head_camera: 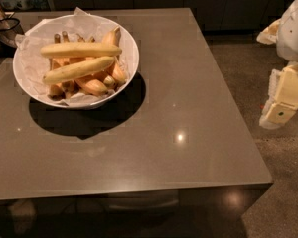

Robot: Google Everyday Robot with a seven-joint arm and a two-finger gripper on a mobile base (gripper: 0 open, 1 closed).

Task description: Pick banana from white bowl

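Off the right edge of the grey table [188, 148], the gripper [282, 108] hangs over the floor; it is fully open. Farther back at the left, the banana [79, 49] lies atop the heap in the white bowl [135, 53], just behind a curved banana [78, 69].

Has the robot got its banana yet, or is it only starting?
Nothing looks done yet. The long banana lies on top of the other bananas in the white bowl, untouched. The gripper is off to the right, beside the table, well away from the bowl. Reaching over, gripping and lifting are all left.
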